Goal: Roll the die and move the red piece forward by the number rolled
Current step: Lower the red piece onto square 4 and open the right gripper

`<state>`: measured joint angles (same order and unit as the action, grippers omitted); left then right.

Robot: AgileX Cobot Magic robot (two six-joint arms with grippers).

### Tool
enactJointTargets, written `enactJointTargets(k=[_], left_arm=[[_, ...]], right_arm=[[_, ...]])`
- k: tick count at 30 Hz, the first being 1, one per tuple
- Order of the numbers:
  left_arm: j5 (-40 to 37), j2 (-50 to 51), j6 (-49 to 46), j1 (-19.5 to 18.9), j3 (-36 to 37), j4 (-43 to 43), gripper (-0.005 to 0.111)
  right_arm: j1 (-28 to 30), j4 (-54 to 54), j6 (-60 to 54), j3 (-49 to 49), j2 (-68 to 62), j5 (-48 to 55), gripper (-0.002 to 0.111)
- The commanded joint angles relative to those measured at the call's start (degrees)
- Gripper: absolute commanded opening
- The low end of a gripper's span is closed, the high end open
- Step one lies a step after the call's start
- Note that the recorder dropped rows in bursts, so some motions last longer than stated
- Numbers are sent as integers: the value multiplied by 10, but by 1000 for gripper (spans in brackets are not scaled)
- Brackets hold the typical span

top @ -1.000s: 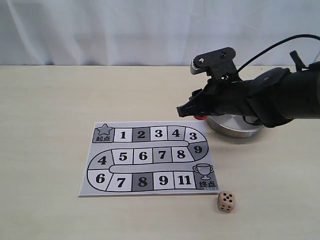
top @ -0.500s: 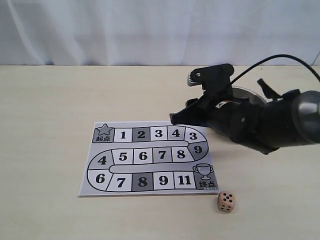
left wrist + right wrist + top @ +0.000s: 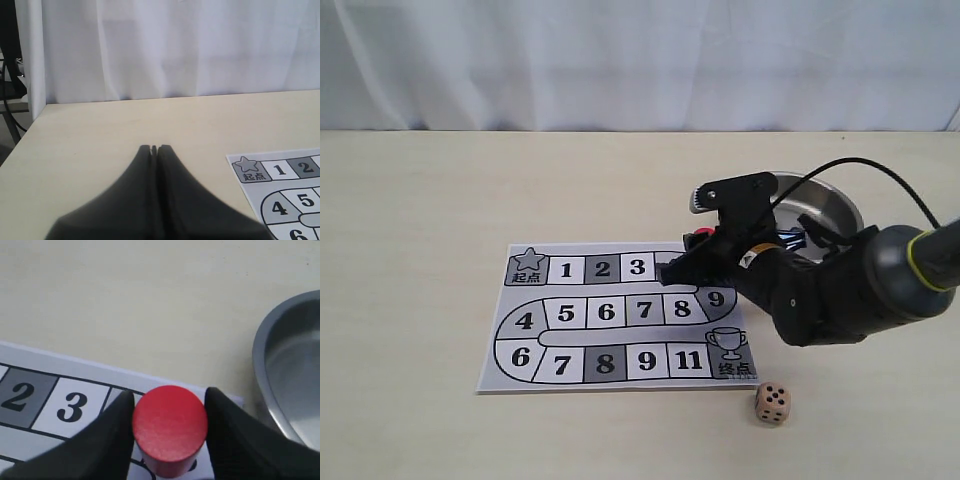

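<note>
1. Pale, matte table (image 3: 440,200) with a faint grain, filling the exterior view from the middle down. Wide bare room across the left half and along the bottom edge.
2. White curtain (image 3: 620,60) in soft vertical folds, closing off the whole top of the frame behind the table's far edge.
3. Black right arm (image 3: 840,295), bulky and rounded, partly cloth-sleeved, reaching in from the right edge toward centre, with a thin black cable arcing above it.
4. Flat printed game board (image 3: 606,311), grey and white paper with crisp straight edges and a winding track of numbered squares, lying at lower centre. Star square at its upper left corner, trophy at its lower right.
5. Round brushed-steel bowl (image 3: 825,205), shiny with a smooth curved wall, at right of centre just beyond the board's upper right corner and half hidden by the arm.
6. Left gripper (image 3: 154,149), black and tapering, its fingers pressed together with only a hairline seam between them and holding nothing, above bare tabletop near the board's star corner.
7. Right gripper (image 3: 169,399), its two dark fingers pinching the cylinder from either side.
8. Red piece (image 3: 170,422), a smooth solid cylinder with a flat top, held upright over the top row just past square 3, near the board's far edge. Resting or lifted: cannot tell.
9. Die (image 3: 773,402), a light-wood cube with rounded corners and black pips, alone on the table just off the board's lower right corner, with open room all around.
</note>
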<state>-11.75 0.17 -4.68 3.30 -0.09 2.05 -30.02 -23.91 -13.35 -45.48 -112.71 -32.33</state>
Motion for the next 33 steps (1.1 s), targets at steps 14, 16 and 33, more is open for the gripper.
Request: enactJointTargets(k=[14,16,33], left_arm=[[5,-2,-2,0,1,1,0],[5,-2,-2,0,1,1,0],[5,-2,-2,0,1,1,0]], right_arm=[[0,-23,-8,3,-40,-50,4],[0,-23,-8,3,-44,-51,4],[0,-24,-8,3,-44,-53,60]])
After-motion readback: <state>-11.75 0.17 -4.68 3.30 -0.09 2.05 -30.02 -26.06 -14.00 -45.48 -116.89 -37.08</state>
